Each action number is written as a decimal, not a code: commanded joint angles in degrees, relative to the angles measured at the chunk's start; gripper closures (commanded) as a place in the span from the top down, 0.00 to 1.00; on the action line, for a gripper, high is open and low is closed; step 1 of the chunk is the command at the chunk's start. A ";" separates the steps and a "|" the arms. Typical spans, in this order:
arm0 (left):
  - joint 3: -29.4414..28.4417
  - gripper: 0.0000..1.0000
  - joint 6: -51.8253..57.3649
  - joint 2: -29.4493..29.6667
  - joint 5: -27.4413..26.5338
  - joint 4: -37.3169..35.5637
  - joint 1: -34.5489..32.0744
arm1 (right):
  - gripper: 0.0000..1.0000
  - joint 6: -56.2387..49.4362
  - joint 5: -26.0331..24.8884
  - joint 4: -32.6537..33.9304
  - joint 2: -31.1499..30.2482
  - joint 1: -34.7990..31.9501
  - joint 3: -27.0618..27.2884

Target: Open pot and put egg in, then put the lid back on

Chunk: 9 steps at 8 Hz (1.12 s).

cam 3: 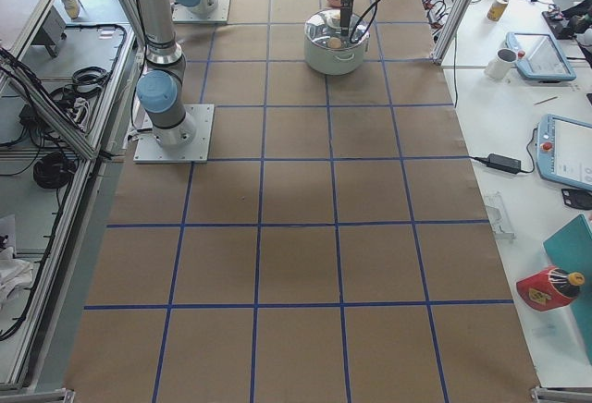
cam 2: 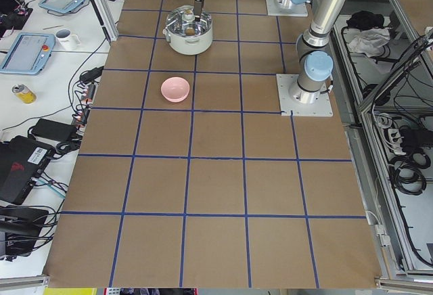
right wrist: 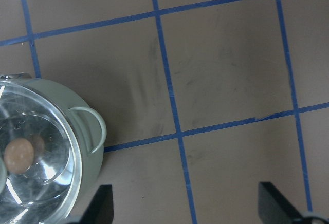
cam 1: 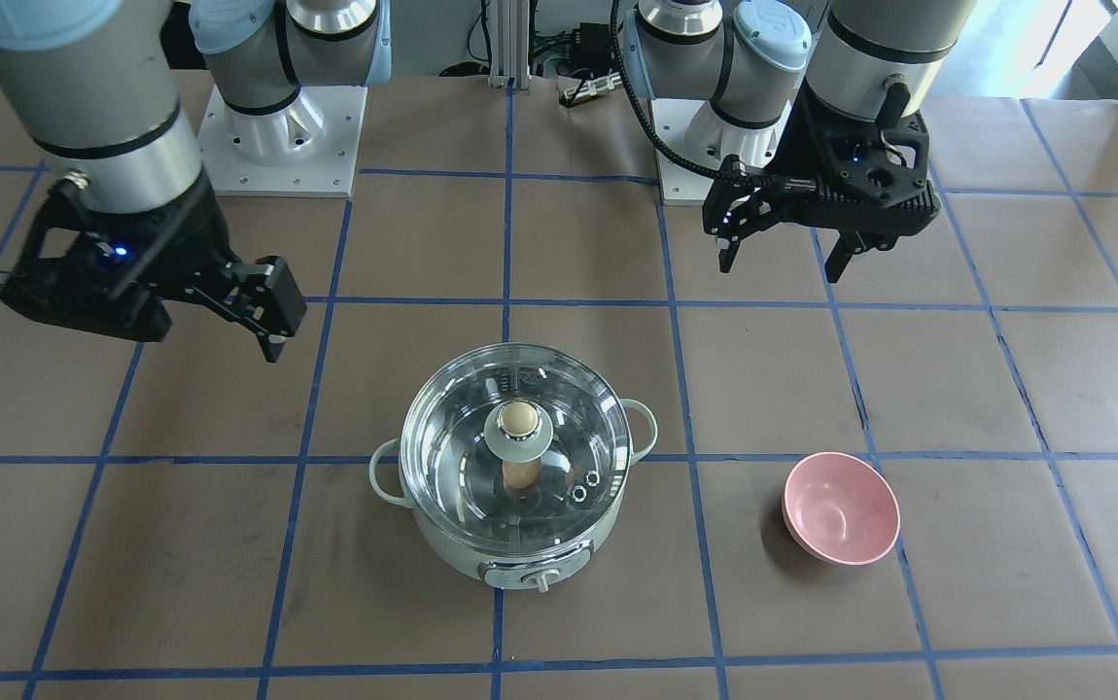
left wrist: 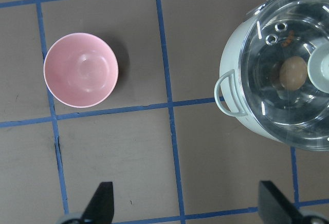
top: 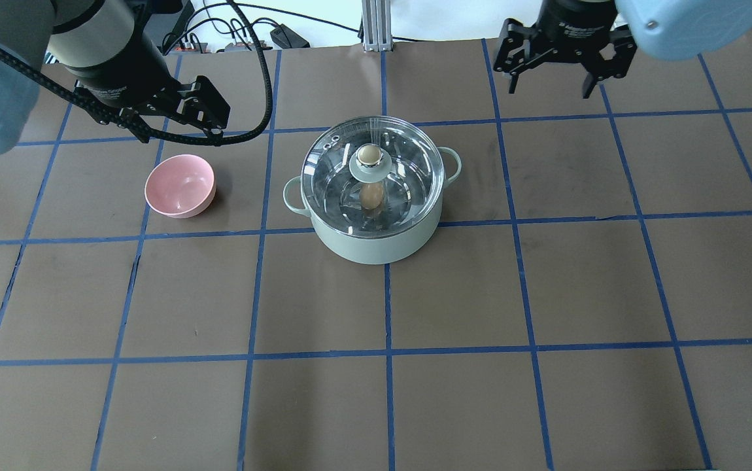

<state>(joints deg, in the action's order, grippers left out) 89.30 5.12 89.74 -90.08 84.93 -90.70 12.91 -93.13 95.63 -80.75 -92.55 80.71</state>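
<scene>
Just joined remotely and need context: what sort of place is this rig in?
Probably a robotics lab cell: a brown paper-covered table gridded with blue tape, grey-and-blue teach pendants on the white bench, and aluminium framing.

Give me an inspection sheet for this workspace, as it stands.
Surface: brown paper table with blue tape grid, faint scuffs.
Job's things: lid seated on pot; egg inside, seen through glass.
Clutter: empty pink bowl beside pot.
Grippers: left gripper and right gripper open, empty, clear of pot.
Cables: black cable loops from left arm above table.
Surroundings: side bench with teach pendants, mug, can.
</scene>
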 commanded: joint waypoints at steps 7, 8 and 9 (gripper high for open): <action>0.00 1.00 -0.02 0.00 -0.09 -0.20 0.00 | 1.00 -6.41 0.40 -1.94 -2.49 4.84 0.85; 0.00 1.00 -0.02 0.00 -0.09 -0.03 0.00 | 1.00 -6.41 0.58 -1.85 -2.49 4.84 0.86; 0.00 1.00 -0.02 0.00 -0.09 -0.03 0.00 | 1.00 -6.41 0.58 -1.85 -2.49 4.84 0.86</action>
<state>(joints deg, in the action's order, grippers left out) 89.30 5.10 89.74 -90.18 84.84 -90.70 6.54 -92.68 93.72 -83.22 -87.72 81.47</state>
